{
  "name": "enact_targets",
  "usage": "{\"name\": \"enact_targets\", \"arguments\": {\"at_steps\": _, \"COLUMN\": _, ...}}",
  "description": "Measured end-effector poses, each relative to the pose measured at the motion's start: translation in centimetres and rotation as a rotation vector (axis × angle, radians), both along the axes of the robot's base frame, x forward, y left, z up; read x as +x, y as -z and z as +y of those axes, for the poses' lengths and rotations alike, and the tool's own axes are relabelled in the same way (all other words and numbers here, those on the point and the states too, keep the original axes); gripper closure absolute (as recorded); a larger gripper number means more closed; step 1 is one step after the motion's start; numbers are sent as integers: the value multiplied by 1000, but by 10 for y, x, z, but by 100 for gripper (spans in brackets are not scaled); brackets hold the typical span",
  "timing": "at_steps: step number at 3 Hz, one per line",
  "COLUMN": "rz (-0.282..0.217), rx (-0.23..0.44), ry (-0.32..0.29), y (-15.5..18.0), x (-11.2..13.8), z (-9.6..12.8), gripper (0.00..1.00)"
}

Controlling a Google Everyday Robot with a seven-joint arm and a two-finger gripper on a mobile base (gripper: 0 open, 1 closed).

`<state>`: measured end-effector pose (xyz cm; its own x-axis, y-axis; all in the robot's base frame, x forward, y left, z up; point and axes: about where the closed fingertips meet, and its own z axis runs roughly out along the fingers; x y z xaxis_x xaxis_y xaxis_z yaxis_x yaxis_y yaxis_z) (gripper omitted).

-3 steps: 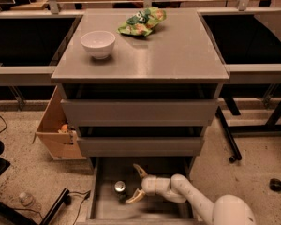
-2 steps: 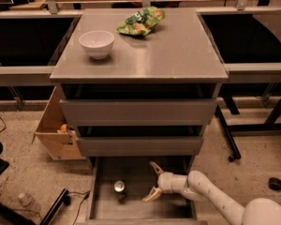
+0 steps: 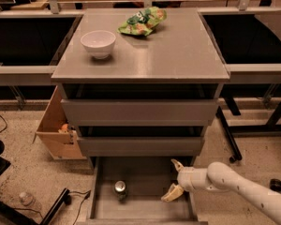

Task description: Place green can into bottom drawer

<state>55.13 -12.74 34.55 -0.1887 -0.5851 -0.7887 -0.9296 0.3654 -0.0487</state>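
Note:
The green can point(image 3: 120, 188) stands upright in the open bottom drawer point(image 3: 145, 209), left of its middle; mostly its silver top shows. My gripper point(image 3: 174, 180) is at the drawer's right side, near the right wall, well to the right of the can and apart from it. Its two yellowish fingers point(image 3: 171, 193) are spread wide, with nothing between them. The white arm point(image 3: 243, 185) runs off to the lower right.
A white bowl point(image 3: 98, 43) and a green and yellow snack bag point(image 3: 142, 21) lie on the cabinet top point(image 3: 178, 55). The two upper drawers point(image 3: 138, 112) are closed. A cardboard box point(image 3: 56, 130) stands left of the cabinet. A cable and a bottle point(image 3: 25, 198) lie on the floor at left.
My gripper has moved right, away from the can, from beside it to the drawer's right side. The can stays standing in the drawer.

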Motion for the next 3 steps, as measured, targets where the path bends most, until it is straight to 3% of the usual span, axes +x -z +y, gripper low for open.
{"name": "enact_targets", "arguments": {"at_steps": 1, "rz": 13, "rx": -125, "ry": 33, "y": -40, "x": -5, "z": 8, "gripper": 0}}
{"name": "enact_targets", "arguments": {"at_steps": 2, "rz": -13, "rx": -242, "ry": 77, "y": -92, "x": 4, "z": 55, "gripper": 0}}
{"name": "enact_targets", "arguments": {"at_steps": 3, "rz": -39, "rx": -241, "ry": 54, "y": -105, "x": 4, "z": 78, "gripper": 0}}
